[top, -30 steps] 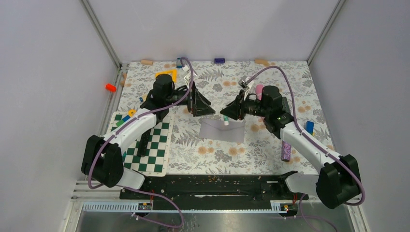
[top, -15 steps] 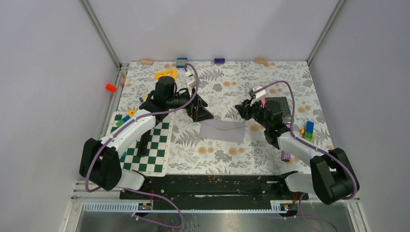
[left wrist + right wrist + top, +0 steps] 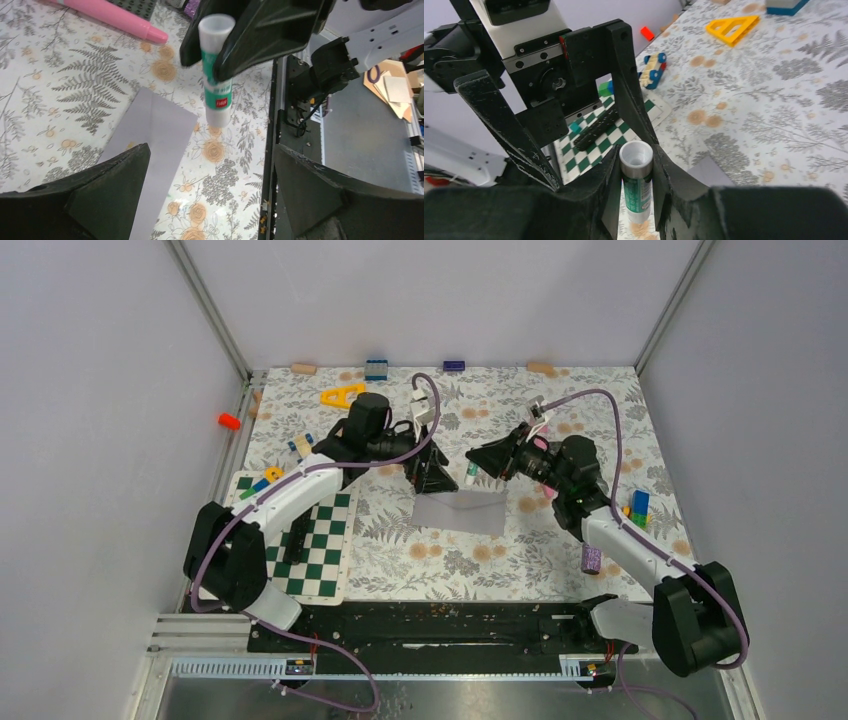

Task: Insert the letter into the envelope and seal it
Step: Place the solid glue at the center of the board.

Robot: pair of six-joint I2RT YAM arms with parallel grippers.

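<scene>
- table (image 3: pixel 560 550): covered in a cloth printed with grey ferns and orange flowers
- chessboard (image 3: pixel 322 552): flat green-and-white checked mat at the left edge
- envelope (image 3: pixel 460 510): plain grey paper, lying flat mid-table, just below both grippers, smooth and matte
- left gripper (image 3: pixel 432 475): black fingers spread as wide as they go, nothing in them, hanging over the envelope's left end
- right gripper (image 3: pixel 473 466): black fingers pinched on the glue stick
- pink marker (image 3: pixel 115 17): glossy, tapered tip
- glue stick (image 3: pixel 217 75): white plastic tube, uncapped, green label with a red patch, print too tiny to read
</scene>
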